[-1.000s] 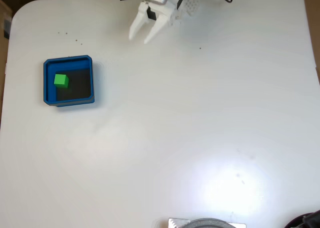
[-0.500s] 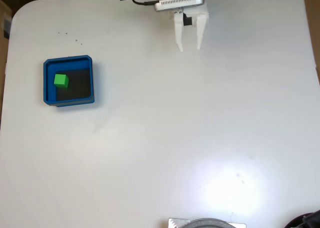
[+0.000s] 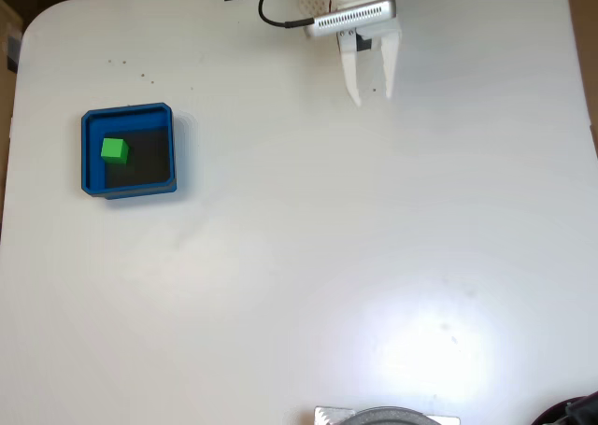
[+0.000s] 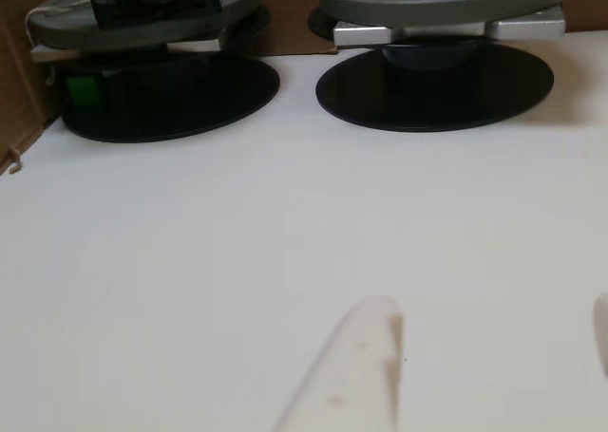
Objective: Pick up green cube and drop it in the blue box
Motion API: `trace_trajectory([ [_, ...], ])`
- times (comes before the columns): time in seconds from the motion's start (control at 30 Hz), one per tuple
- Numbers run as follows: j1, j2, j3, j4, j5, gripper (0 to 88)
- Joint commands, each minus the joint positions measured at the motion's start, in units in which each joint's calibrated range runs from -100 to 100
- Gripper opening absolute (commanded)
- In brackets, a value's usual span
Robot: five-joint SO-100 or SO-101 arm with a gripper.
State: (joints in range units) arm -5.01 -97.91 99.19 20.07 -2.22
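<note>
At left of the fixed view, blue box on the white table, with green cube inside, on the dark floor toward its left wall. At upper centre-right, white gripper, well apart from the box, fingers parted with a narrow gap, holding nothing, tips pointing down-frame. In the other view, one pale finger at bottom centre above bare table.

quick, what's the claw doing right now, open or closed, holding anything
Claw: open and empty, above the bare table near its far edge. The green cube sits in the blue box.
</note>
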Motion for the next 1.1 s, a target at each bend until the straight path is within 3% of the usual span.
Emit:
trace_trajectory([
  [0.0, -0.5, -0.7, 0.4, 3.2, 0.2, 17.4],
  [0.57, -0.5, -0.7, 0.4, 3.6, 0.2, 2.5],
  [1.07, -0.7, -0.7, 0.3, 3.6, -0.1, 1.7],
])
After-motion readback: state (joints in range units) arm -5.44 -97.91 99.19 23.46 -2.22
